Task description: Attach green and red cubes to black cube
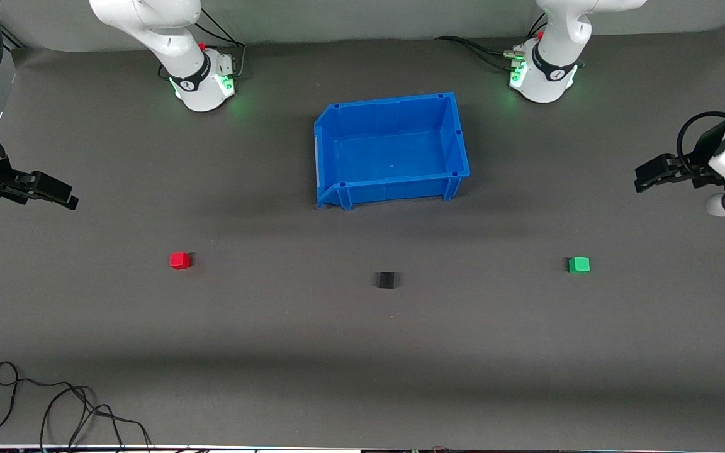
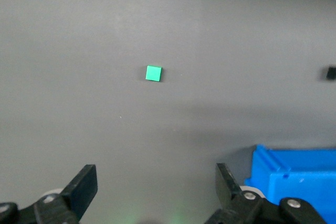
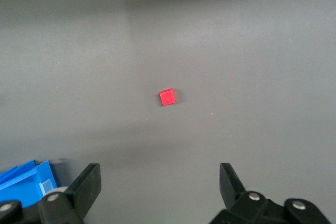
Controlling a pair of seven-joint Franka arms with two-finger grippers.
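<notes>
Left gripper (image 2: 152, 192): jaws spread wide, nothing between them. It hangs high over the left arm's end of the table, clear of everything. Green cube (image 2: 154, 73) sits on the mat well apart from the jaws, roughly centred ahead of the gap in the left wrist view. Corner of the blue bin (image 2: 294, 174) shows close by one finger; black cube (image 2: 331, 73) is a dark speck cut by the frame edge.

Right gripper (image 3: 160, 190): jaws likewise wide apart and empty, held up over the right arm's end of the table. Red cube (image 3: 167, 97) lies on the mat well apart from the jaws, near the middle of the gap's line. A sliver of the bin again at the frame's corner.

Front view: the three cubes lie in a loose row, each well apart from the others, black between the two colours. All are nearer the front camera than the bin, which looks empty. A loose cable (image 1: 54, 402) lies at the near edge.

Step in hand, as I judge it: the very start. No cube grasped, none touching another. Next move calls for each arm to descend over its own cube, square the fingers to its faces, close, then carry it in to the black one.

Hard to make out:
- black cube barely stands out from the grey mat
- both grippers are partly cut off at the front view's edges
- how the cubes join cannot be told
</notes>
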